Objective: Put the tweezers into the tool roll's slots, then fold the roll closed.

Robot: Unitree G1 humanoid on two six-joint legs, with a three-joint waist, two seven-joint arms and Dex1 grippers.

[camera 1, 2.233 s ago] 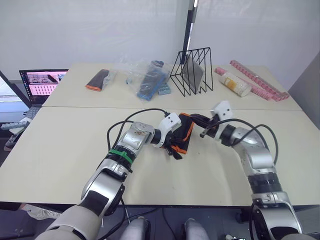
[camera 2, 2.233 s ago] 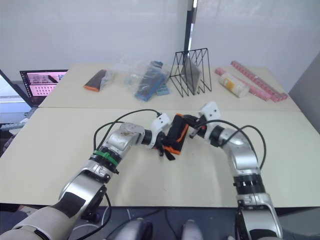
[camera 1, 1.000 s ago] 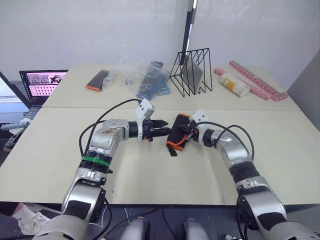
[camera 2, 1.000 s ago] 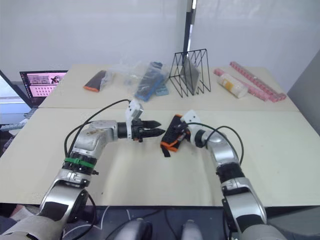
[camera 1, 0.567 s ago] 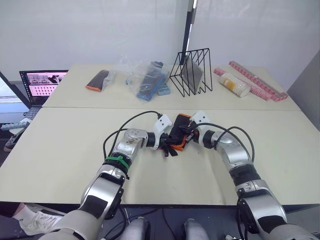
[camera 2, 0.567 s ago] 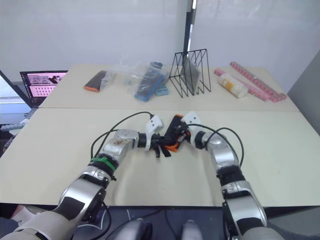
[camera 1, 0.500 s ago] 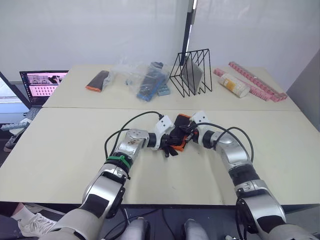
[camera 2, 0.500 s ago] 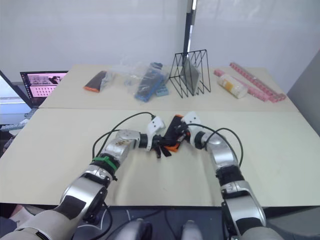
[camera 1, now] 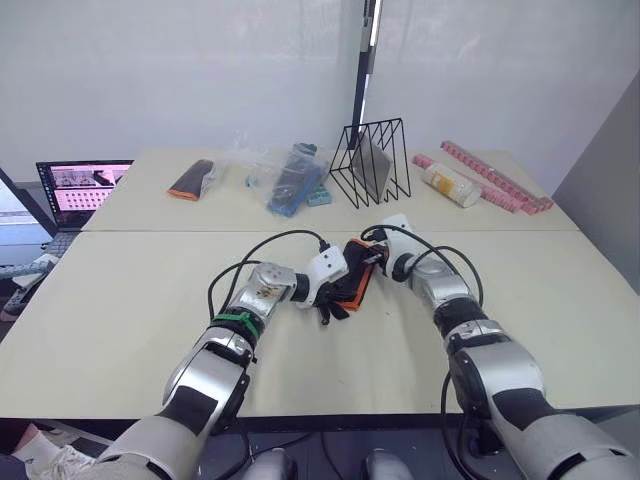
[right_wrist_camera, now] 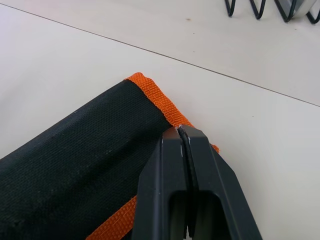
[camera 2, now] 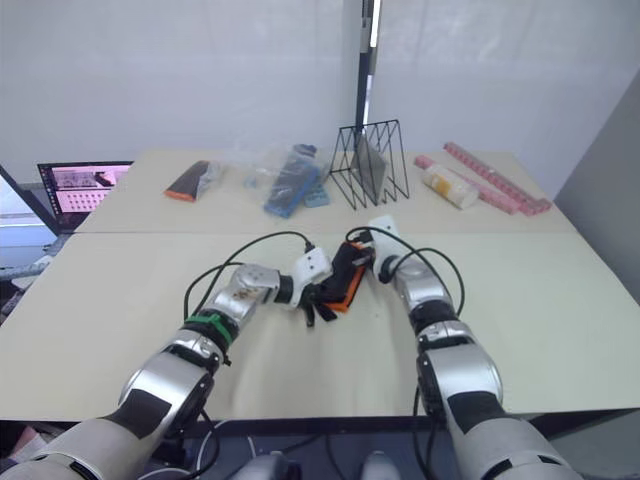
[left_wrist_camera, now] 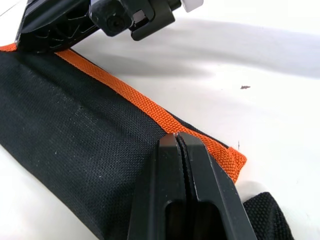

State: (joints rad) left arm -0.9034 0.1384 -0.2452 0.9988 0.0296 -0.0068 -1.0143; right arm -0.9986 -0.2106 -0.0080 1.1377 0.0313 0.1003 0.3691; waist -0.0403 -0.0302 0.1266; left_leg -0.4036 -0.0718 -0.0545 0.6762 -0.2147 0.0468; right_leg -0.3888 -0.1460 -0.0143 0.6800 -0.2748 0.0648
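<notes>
The tool roll (camera 1: 353,286) lies folded shut on the near table, black with orange binding, its black strap (camera 1: 327,312) trailing off the near end. My left gripper (camera 1: 333,291) is shut, with its tips resting on the black fabric beside the orange edge (left_wrist_camera: 165,117). My right gripper (camera 1: 371,256) is also shut, and its tips touch the roll's far corner by the binding (right_wrist_camera: 155,95). The left wrist view also shows the right gripper (left_wrist_camera: 131,18) at that far end. The tweezers are hidden.
On the far table stand a black wire rack (camera 1: 371,164), a clear plastic bag of blue items (camera 1: 291,180), a small black-and-orange pouch (camera 1: 190,180), a bottle (camera 1: 446,186) and a pink strip (camera 1: 496,178). A laptop (camera 1: 84,186) sits off the left edge.
A second ago my left gripper was already at the roll's near end; it has barely moved since. The right gripper has come down onto the far end. The camera shifted.
</notes>
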